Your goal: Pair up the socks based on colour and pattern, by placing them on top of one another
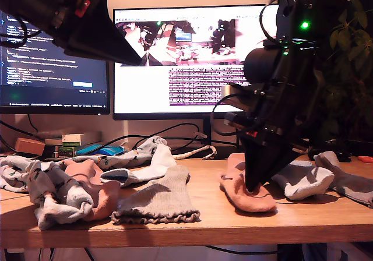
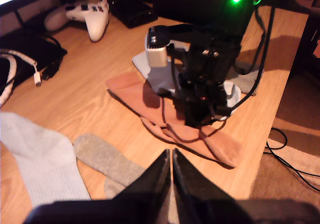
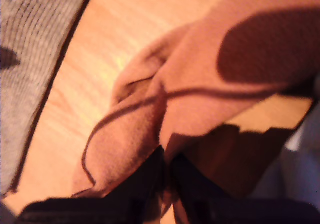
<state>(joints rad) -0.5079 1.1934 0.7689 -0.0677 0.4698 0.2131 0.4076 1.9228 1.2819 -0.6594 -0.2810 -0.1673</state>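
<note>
"Where is the pink sock (image 1: 247,198)?"

"It lies flat on the wooden table (image 1: 204,229), toward the exterior view's right. It is soft and fuzzy, and one end is folded over. My second gripper (image 1: 252,185) stands right on it, pointing straight down."

"Is that gripper holding it?"

"Its jaws are very close together and the tips touch the pink cloth. I cannot tell if any cloth is pinched between them."

"And the other one?"

"My first gripper (image 2: 171,170) hangs high up, at the exterior view's top left. Its jaws are pressed together with nothing in them."

"What else is on the table?"

"A grey sock with a frilly cuff (image 1: 160,200) lies near the front edge, in the middle. A pale ribbed sock (image 1: 300,179) lies just beside the pink one, and part of it sits under my second arm. On the exterior view's left is a bumpy heap, with a pale blue printed sock (image 1: 49,194) and another pink sock (image 1: 87,179) touching."

"Any room to move?"

"Yes, bare wood shows between the frilly sock and the pink one. A white game controller (image 2: 90,14) sits far back, well apart."
</note>
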